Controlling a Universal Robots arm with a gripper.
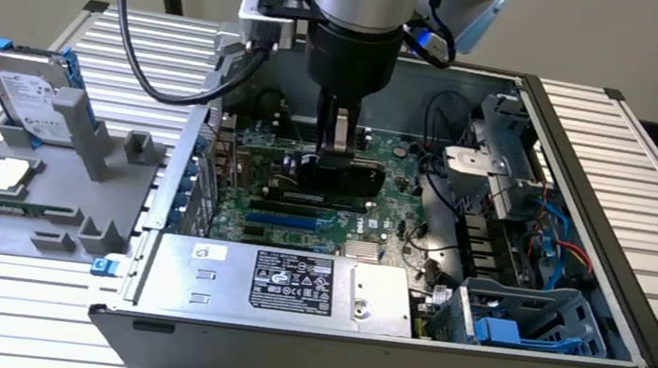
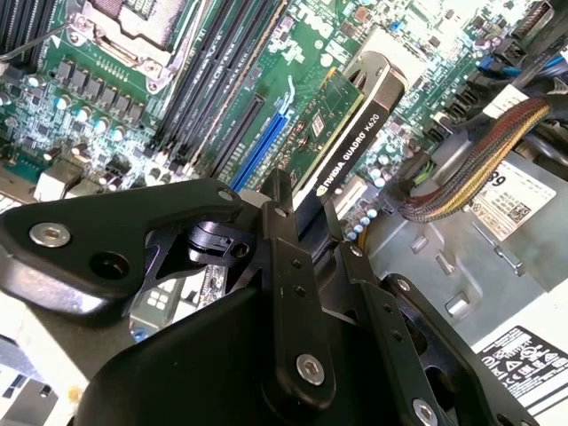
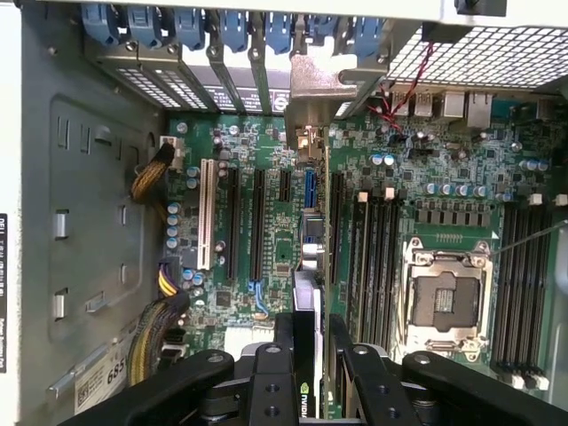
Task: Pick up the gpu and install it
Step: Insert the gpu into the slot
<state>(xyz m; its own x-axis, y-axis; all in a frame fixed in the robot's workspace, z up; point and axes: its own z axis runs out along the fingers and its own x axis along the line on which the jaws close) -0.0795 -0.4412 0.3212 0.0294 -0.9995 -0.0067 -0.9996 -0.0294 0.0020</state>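
Now the jaws clamp the gpu on edge, long axis along the motherboard slots.

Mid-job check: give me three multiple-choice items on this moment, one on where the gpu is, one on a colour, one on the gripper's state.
1. Where is the gpu?
A. On the grey tray
B. Inside the case, over the motherboard
C. On the power supply

2. What colour are the clips on the hard drive?
A. Blue
B. Red
C. Yellow

3. What is the gripper doing?
A. Open, holding nothing
B. Shut on the hard drive
C. Shut on the gpu

Answers: 1 B, the exterior view shows it down among the motherboard slots; 2 A, blue tabs show at the drive's corners; 3 C, the second wrist view shows the fingers clamping the card's edge.
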